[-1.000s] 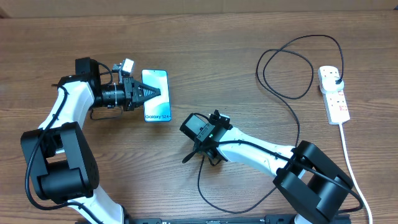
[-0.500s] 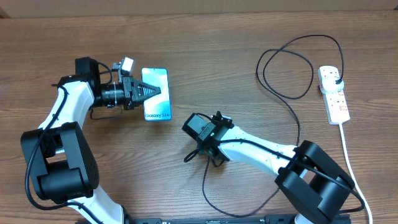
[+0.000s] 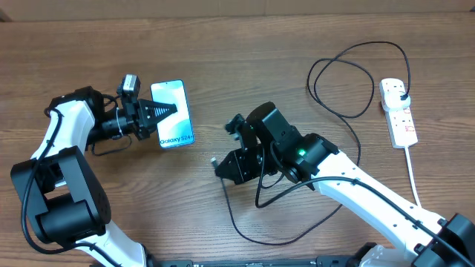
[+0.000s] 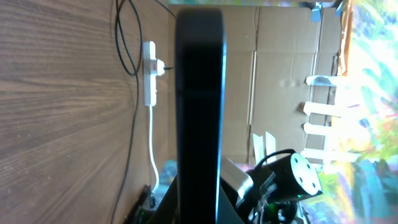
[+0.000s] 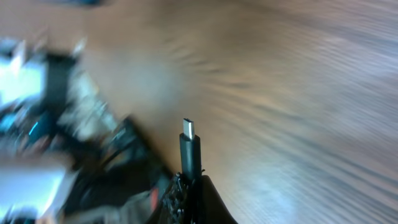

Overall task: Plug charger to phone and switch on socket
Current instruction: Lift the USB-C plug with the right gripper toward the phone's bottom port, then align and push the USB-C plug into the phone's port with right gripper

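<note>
One phone, one charger, one socket, two grippers.

The socket lies at the right edge of the table. Its long axis runs away from the robot, and its white cord trails back toward the robot.

The phone is well apart from the socket, far to its left and about level with it. It is screen up, with its long axis nearly parallel to the socket's but leaning a little, and the "Galaxy S24" end is nearer the robot. The left gripper reaches it from the side away from the socket and is closed across it, one finger over the screen. In the left wrist view the phone shows edge-on as a dark bar down the middle (whether it rests on the wood I cannot tell).

The charger's plug sits in the socket's far outlet. From there the thin black cable loops just left of the socket, runs toward the robot and curls back up to the right gripper. That gripper is between socket and phone, nearer the phone. It is clamped on the connector's black body, and the metal tip sticks out past the fingers. The tip points away from the socket, toward the phone, and is apart from it. Much of the right wrist view is blurred.
</note>
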`<state>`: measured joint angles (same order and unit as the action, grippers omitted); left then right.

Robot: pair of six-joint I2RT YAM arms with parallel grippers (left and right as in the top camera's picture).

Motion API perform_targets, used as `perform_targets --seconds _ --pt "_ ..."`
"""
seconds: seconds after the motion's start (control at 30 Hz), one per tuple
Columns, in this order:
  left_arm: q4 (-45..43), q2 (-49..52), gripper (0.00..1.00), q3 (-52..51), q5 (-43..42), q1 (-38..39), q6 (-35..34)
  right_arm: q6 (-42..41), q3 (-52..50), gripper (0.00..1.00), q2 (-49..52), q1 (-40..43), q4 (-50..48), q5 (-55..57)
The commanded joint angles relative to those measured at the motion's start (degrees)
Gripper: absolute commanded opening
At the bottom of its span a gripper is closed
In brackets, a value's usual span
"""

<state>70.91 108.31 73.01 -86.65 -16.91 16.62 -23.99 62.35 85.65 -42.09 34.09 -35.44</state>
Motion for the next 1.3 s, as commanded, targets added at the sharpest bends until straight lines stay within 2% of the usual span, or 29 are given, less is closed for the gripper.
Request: perform_targets --seconds 0.0,0.2,0.37,0.47,0.67,0.8,0.87,1.0,1.27 --pt "6.1 -0.1 0.04 0.6 -3.9 0.1 11.0 8.4 -0.4 0.04 0.0 -1.7 -5.0 -14.3" --pt "6.3 -0.1 0.04 0.8 -3.9 0.0 10.8 -4.4 -1.3 0.04 0.2 -1.9 -17.6 -11.3" --pt "2.8 -0.1 0.04 0.9 -3.9 0.0 8.5 -13.0 -1.3 0.04 0.2 -1.9 -21.4 -7.0" --pt "1.2 -0.1 0.04 0.9 -3.9 0.5 7.3 -13.7 -1.3 0.04 0.2 -2.7 -21.1 -6.1" --pt "-4.6 -0.1 0.04 0.9 -3.9 1.2 -4.0 -17.0 -2.9 0.04 0.3 -9.0 -22.4 4.5" --pt "-4.8 -0.1 0.04 0.9 -3.9 1.7 -9.2 -17.5 -3.3 0.04 0.3 -11.2 -25.4 5.4" --pt "-3.6 -0.1 0.04 0.9 -3.9 2.1 -11.8 -20.5 -3.5 0.04 0.3 -11.3 -27.4 5.4" --pt "-1.1 -0.1 0.04 0.9 -3.9 2.2 -11.4 -24.9 -4.3 0.04 0.3 -11.3 -33.7 5.4" --pt "-2.2 -0.1 0.04 0.9 -4.0 2.1 -10.2 -24.9 -5.6 0.04 0.3 -8.8 -34.3 6.1"
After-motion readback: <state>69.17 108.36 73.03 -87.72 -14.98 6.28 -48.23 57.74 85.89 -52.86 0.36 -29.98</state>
